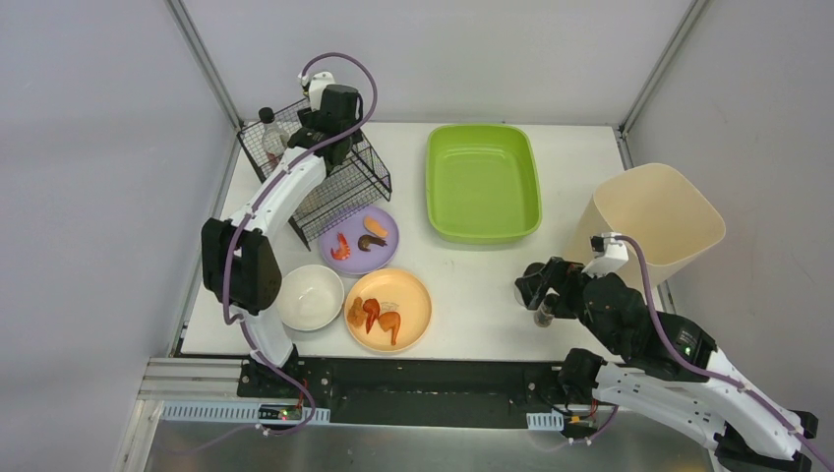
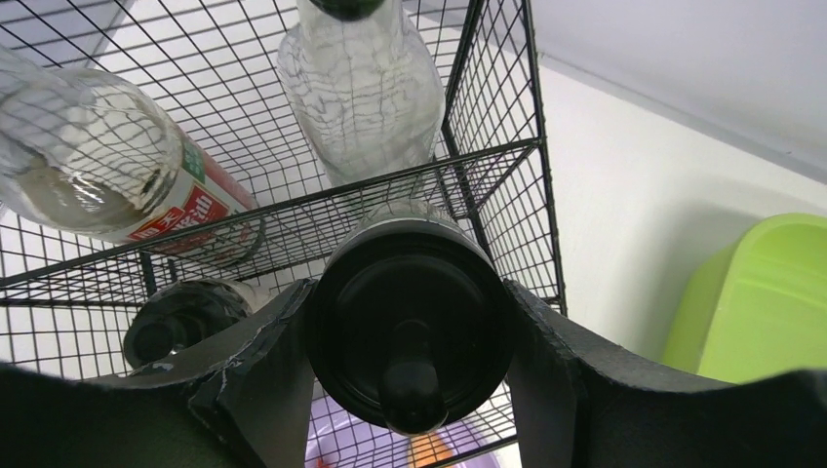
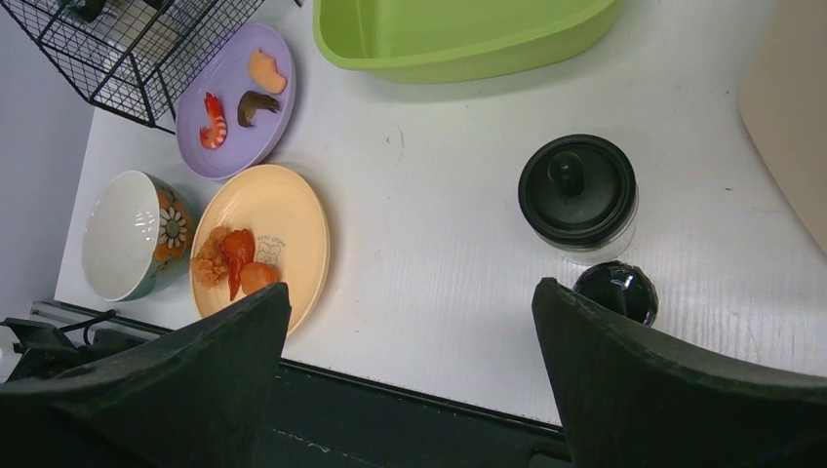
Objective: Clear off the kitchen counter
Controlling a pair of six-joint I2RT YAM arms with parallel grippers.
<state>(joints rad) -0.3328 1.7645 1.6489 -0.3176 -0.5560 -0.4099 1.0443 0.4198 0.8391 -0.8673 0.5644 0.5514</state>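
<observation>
Black-lidded jar (image 2: 410, 292) upright, clamped by left gripper (image 2: 410, 327)
Wire basket (image 2: 538, 146) directly below jar; right gripper (image 1: 538, 288), jaws spread, well apart over kitchen counter (image 1: 472, 285)

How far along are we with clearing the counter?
Done: two bottles sit in the wire basket. In hand: the left gripper grips a black-lidded jar at that basket. Left on the kitchen counter: a second jar by the open right gripper, the purple plate, the orange plate and the bowl.
</observation>
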